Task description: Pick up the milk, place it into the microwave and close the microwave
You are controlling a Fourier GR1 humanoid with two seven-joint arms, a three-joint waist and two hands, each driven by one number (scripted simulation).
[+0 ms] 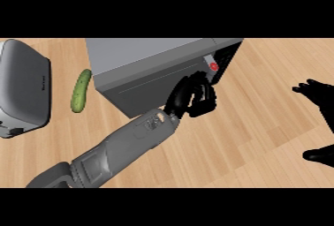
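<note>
The grey microwave (153,59) stands at the back middle of the wooden counter, with a control panel and a red button (213,66) at its right end. Its door (146,86) lies flat against the front. My left hand (190,96) rests against the door's right part, just below the panel, fingers relaxed and holding nothing. My right hand (320,99) shows at the right edge, open and still, fingers pointing left. No milk shows anywhere in view.
A grey toaster (23,88) sits at the left edge. A green cucumber (81,90) lies between the toaster and the microwave. Bare wooden counter (261,132) stretches in front of and to the right of the microwave.
</note>
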